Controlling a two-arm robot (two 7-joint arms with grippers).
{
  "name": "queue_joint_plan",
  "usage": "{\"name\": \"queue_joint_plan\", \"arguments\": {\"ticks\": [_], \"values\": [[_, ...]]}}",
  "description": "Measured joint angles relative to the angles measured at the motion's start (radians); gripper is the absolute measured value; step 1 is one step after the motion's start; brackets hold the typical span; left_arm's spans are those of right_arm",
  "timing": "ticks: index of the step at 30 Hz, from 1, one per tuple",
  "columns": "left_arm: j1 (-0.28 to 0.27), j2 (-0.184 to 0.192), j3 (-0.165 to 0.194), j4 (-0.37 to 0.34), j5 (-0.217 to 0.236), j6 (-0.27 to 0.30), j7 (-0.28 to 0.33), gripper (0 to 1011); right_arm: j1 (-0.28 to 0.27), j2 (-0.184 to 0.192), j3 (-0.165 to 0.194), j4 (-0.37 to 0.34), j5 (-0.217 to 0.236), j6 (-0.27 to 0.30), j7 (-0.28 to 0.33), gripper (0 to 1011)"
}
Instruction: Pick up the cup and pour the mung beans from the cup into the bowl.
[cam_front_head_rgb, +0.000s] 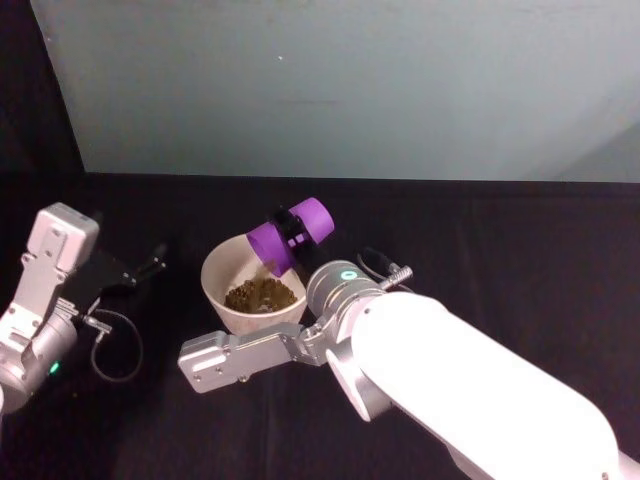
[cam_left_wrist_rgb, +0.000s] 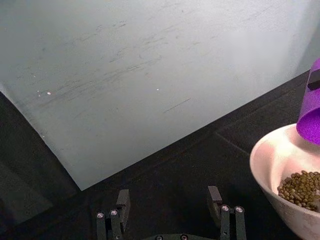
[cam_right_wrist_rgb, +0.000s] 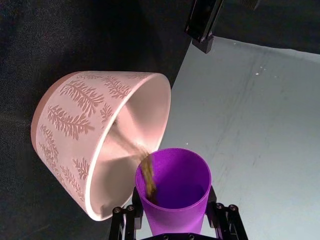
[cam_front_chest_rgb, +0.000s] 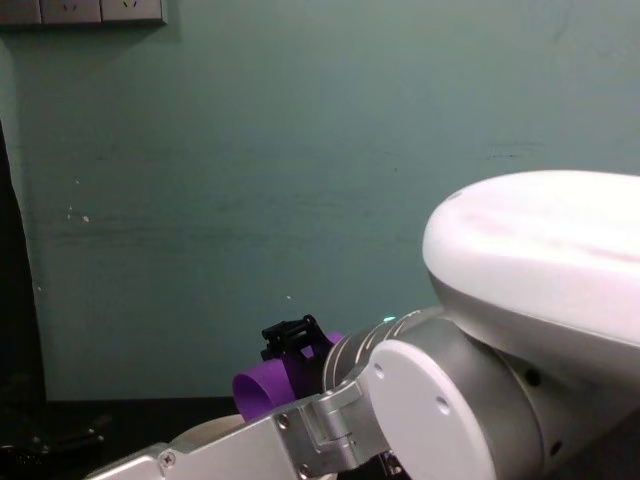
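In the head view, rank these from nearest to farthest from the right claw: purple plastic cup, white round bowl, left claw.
1. Purple plastic cup, held in the right claw.
2. White round bowl, just below the cup's mouth.
3. Left claw, farther left of the bowl.

A scuffed, pale teal wall (cam_front_head_rgb: 350, 90) rose behind the black cloth-covered table (cam_front_head_rgb: 520, 225); white sockets (cam_front_chest_rgb: 80, 10) sat high up.
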Motion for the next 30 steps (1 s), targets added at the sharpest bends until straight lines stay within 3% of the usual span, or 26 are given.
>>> {"name": "queue_joint_plan", "arguments": {"ticks": [30], "values": [[0.0,0.0,0.0,0.0,0.0,0.0,0.0,1011,-0.016,-0.005,0.015,-0.009,-0.026,-0.009,0.006,726]]}}
